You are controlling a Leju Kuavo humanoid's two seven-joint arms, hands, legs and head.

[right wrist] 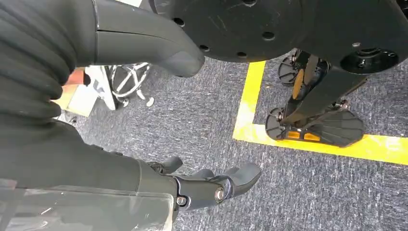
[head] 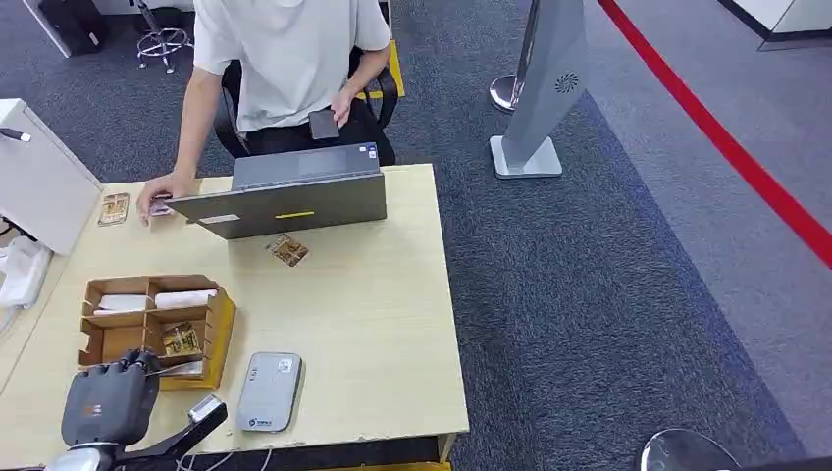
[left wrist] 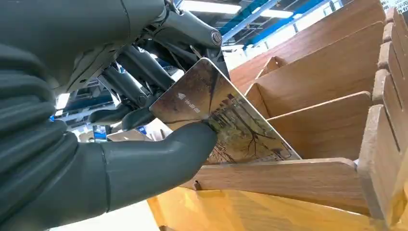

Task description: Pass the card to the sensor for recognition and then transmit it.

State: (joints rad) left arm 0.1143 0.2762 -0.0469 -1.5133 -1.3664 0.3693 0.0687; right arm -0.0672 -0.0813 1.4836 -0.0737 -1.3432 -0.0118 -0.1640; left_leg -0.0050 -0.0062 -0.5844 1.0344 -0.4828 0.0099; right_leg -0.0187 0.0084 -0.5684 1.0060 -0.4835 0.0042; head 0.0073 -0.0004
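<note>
Left wrist view: the left hand (left wrist: 120,120) pinched a card (left wrist: 221,120) between thumb and fingers.
The card stood tilted in a compartment of the wooden organizer (head: 218,339) on the table (head: 373,324), near the grey sensor (head: 268,391). The right hand (right wrist: 192,120) hung open over carpet.

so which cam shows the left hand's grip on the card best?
Left wrist view: close up, the card is pinched between the left hand's thumb and fingers, its lower edge in the wooden organizer. Head view shows the hand from behind at the organizer, the card barely visible. Right wrist view faces the floor.
</note>
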